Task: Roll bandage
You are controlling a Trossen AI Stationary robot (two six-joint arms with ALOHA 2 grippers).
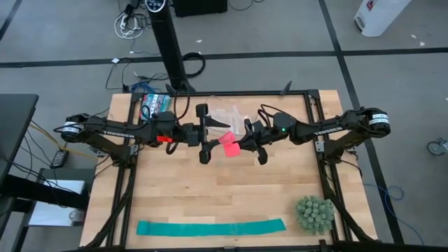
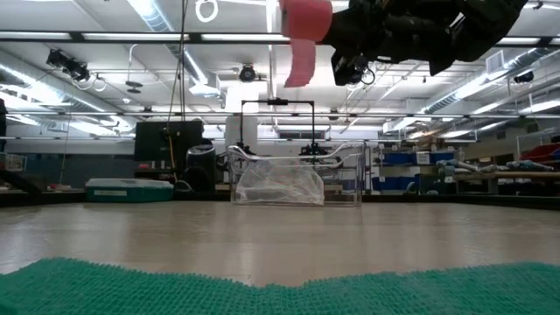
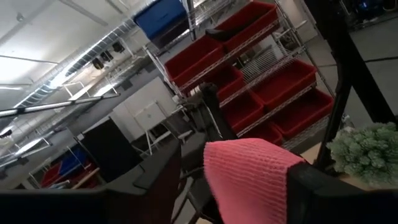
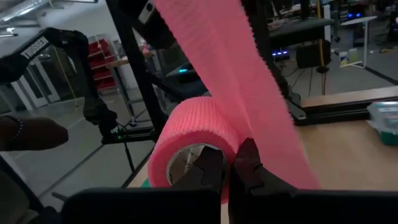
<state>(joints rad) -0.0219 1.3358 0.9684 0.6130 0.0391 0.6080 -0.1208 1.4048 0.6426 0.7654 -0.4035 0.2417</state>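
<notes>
**Two hands meeting over the bench, bandage held high**

Two hands of mine are facing each other above the middle of the bench (image 1: 231, 203). My right hand (image 4: 227, 167) is clenching its fingers on the rim of the bandage (image 4: 199, 134), a pink roll with a hollow core and a loose tail draping away from it. My left hand (image 1: 204, 133) is standing part open just beside the roll, its fingers reaching to either side of the pink fabric and not pressing it. The bandage is hanging well above the wood. Behind it a clear plastic bag (image 1: 227, 115) is lying near the far edge. A teal strip (image 1: 210, 227) is lying flat along the near edge, with a spiky green ball (image 1: 314, 214) next to it.
</notes>
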